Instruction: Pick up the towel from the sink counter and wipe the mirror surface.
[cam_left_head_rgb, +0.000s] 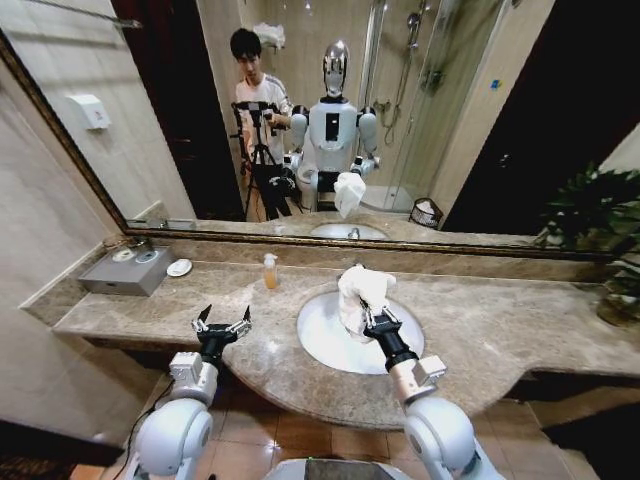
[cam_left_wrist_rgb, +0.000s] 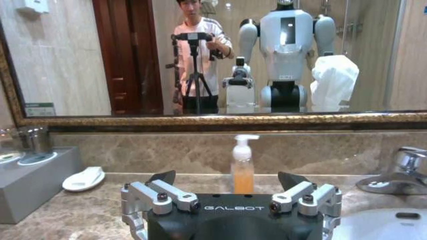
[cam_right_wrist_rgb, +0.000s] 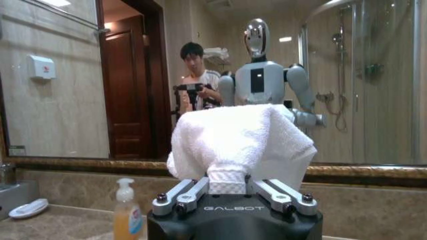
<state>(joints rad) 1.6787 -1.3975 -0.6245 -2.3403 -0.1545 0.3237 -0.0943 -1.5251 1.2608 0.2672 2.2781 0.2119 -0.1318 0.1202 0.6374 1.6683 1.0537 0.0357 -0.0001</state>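
Jaws of the right gripper (cam_left_head_rgb: 371, 318) are clenched on a bunched white towel (cam_left_head_rgb: 360, 293), which is held raised over the oval basin (cam_left_head_rgb: 325, 345) of the sink counter (cam_left_head_rgb: 500, 325), short of the mirror (cam_left_head_rgb: 180, 110). Jaws of the left gripper (cam_left_head_rgb: 223, 325) are spread wide and grasp nothing; it is held over the counter's front edge. "GALBOT" is read on both gripper housings (wrist views). A soap pump bottle (cam_left_head_rgb: 270, 271) stands behind; its label cannot be read.

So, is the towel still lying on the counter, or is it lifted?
Lifted. The right gripper is shut on the towel, holding it bunched above the basin, short of the mirror.
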